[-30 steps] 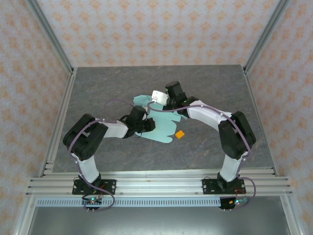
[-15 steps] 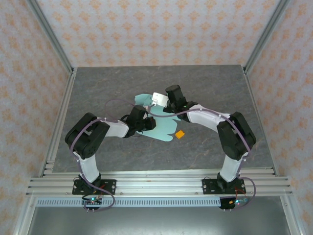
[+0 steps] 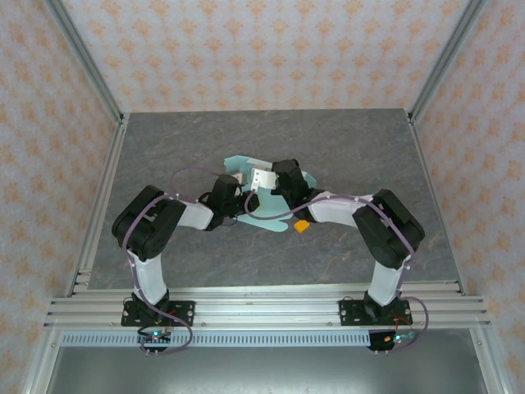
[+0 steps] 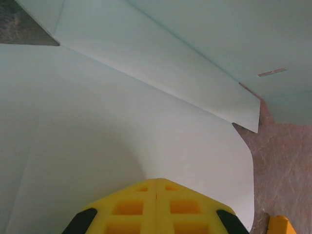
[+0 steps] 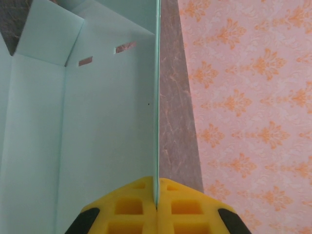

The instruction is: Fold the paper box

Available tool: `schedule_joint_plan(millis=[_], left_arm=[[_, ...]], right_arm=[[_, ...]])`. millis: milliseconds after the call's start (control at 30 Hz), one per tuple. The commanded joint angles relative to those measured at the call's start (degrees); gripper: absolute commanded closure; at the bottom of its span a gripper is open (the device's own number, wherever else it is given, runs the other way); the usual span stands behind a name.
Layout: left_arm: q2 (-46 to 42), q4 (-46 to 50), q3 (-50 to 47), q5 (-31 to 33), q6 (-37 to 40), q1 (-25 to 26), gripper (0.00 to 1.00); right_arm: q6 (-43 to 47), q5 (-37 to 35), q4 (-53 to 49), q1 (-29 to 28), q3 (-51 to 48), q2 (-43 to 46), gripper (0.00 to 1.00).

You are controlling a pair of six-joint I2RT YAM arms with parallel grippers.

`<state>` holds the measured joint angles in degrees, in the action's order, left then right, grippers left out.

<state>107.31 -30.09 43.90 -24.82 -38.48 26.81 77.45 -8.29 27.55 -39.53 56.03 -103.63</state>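
Note:
The paper box [image 3: 271, 218] is a pale mint-green die-cut sheet lying partly folded at the middle of the table, between the two wrists. In the left wrist view my left gripper [image 4: 156, 184] is shut, its yellow fingertips resting on a flat panel of the paper box [image 4: 122, 126], with nothing between them. Beyond it a long flap [image 4: 161, 68] stands raised. My right gripper [image 5: 157, 191] is shut on the edge of an upright panel of the paper box [image 5: 105, 112], the thin card running edge-on between its fingers. From above, the left gripper [image 3: 240, 199] and right gripper [image 3: 274, 190] sit close together over the sheet.
A tiny orange block [image 3: 302, 226] lies on the grey table [image 3: 180, 148] just right of the sheet; it also peeks in as an orange block [image 4: 282, 225] in the left wrist view. Patterned walls and metal frame posts [image 3: 82, 57] enclose the table.
The right gripper has turned in place with the panel it holds. The left gripper has edged toward the far side of the table, and the sheet now looks more bunched.

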Motion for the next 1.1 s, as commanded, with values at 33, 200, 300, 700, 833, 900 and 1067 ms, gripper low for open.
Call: schedule_joint_plan(millis=[33,200,300,700,833,900,1067], left_arm=[[1.8,-0.7,-1.8,0.7,-0.6,-1.3,1.00],[1.5,-2.3,-3.0,-0.8,-1.2,-2.4,0.99],[0.6,-2.2,-3.4,-0.9,-1.0,-3.0,0.97],[-4.4,0.8,-5.1,-0.9,1.1,-5.4,0.84],[-6.4,1.7,-5.6,-0.5,1.3,-5.6,0.76],[-7.6,2.1,-6.0,-0.1,1.5,-5.8,0.74],[-12.9,6.0,-6.8,0.9,3.7,-6.9,0.70]], right_arm=[[6.3,-2.2,6.9,-0.6,-3.2,-3.9,1.00],[8.9,-2.4,13.5,-0.7,-4.7,-6.3,1.00],[11.1,-2.3,17.9,-0.7,-6.0,-7.7,1.00],[16.8,-1.2,25.2,-0.7,-6.9,-9.7,1.00],[18.0,-0.6,25.7,-0.6,-6.6,-9.7,1.00],[18.5,-0.2,26.2,-0.3,-6.7,-9.6,1.00],[19.7,0.1,27.2,0.1,-6.9,-9.2,1.00]])
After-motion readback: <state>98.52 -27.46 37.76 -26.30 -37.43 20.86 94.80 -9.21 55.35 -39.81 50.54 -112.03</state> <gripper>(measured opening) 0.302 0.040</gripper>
